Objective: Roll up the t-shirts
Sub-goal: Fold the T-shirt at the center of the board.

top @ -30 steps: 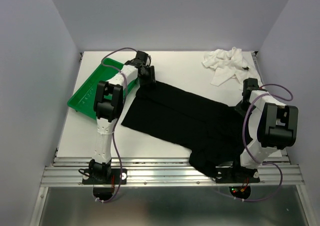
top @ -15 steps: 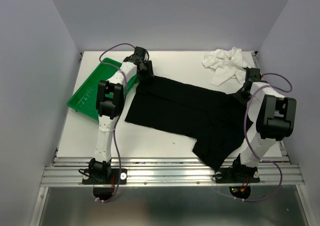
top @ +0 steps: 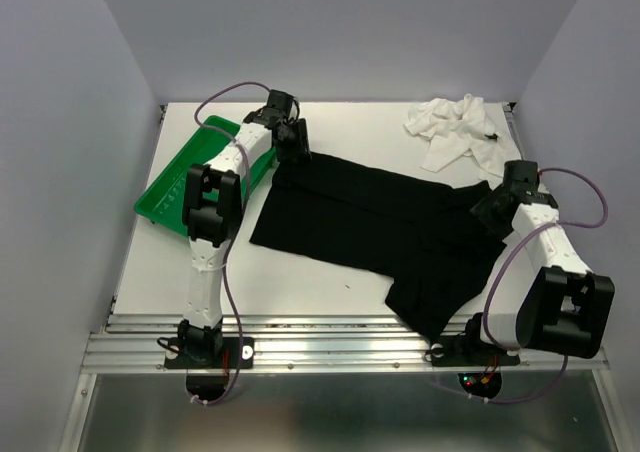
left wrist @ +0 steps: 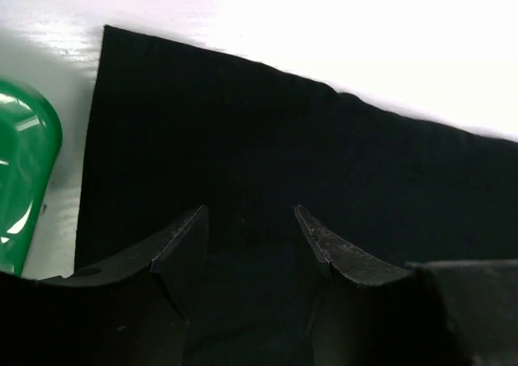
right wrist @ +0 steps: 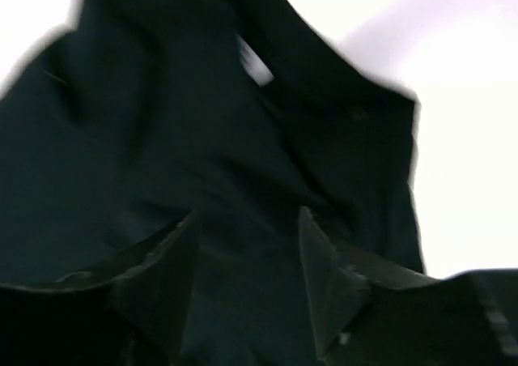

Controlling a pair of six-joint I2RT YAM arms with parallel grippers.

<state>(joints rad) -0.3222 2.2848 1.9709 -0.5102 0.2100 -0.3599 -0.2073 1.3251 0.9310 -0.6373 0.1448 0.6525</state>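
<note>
Released, ready to roll

Overhead: spread black t-shirt just right of green tray; ignored white t-shirt, crumpled farther right. Left wrist: held left gripper parted, empty, over hem. Right wrist: opened right gripper, let go; rolling unstarted.

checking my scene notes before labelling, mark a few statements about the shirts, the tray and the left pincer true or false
1. The black t-shirt lies spread out on the table. True.
2. The white t-shirt is neatly rolled. False: it sits crumpled in a heap at the far right.
3. The green tray sits to the left of the black t-shirt. True.
4. The left pincer is clamped on the tray. False: its jaws stand apart over the black t-shirt's corner.
</note>
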